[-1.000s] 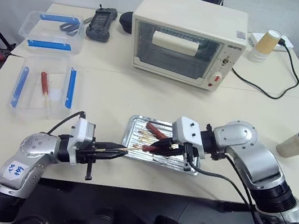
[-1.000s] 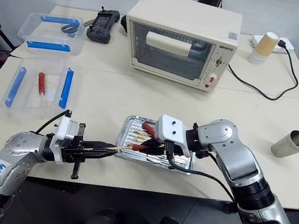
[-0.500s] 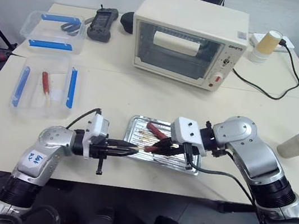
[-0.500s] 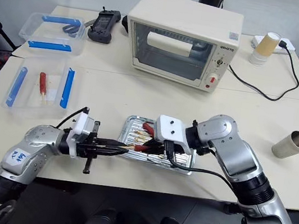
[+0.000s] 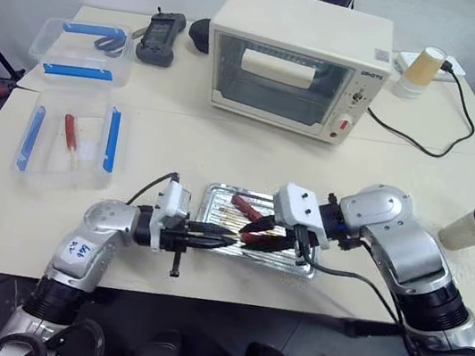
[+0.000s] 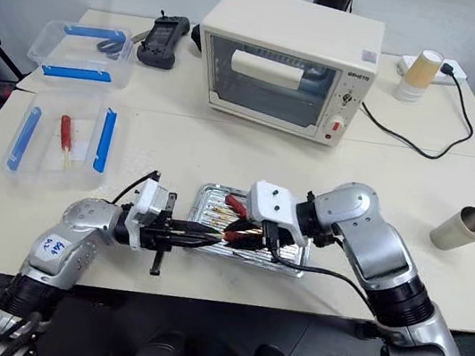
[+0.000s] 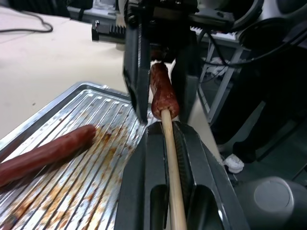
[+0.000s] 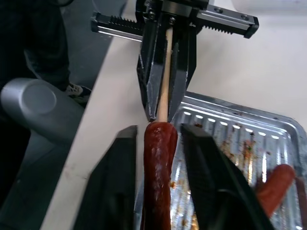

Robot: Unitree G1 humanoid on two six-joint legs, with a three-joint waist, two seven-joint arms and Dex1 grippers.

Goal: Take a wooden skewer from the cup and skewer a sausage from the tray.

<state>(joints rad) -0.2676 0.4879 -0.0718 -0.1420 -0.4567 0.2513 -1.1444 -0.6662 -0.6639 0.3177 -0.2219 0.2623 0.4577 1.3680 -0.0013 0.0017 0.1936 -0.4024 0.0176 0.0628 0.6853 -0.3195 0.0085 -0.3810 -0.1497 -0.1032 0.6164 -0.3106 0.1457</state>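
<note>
My left gripper (image 5: 226, 240) is shut on the wooden skewer (image 7: 171, 177), pointing level across the near edge of the metal tray (image 5: 219, 200). The skewer's tip is stuck into the end of a reddish-brown sausage (image 8: 157, 167). That sausage hangs just over the tray between the fingers of my right gripper (image 5: 261, 236), which stand open with narrow gaps on both sides. A second sausage (image 5: 249, 207) lies on the tray's ridged bottom. The grey-beige cup (image 5: 473, 229) stands at the far right of the table with a stick poking out of it.
A cream toaster oven (image 5: 301, 62) stands behind the tray, with its cable (image 5: 443, 138) trailing right. Two clear boxes with blue clips (image 5: 73, 134) (image 5: 81, 49) sit on the left. A tan-and-white cup (image 5: 421, 72) and a black device (image 5: 159, 35) are at the back.
My left gripper has slid right along the table edge, bringing the skewer up to and into the sausage. The right gripper's fingers have parted from the sausage.
</note>
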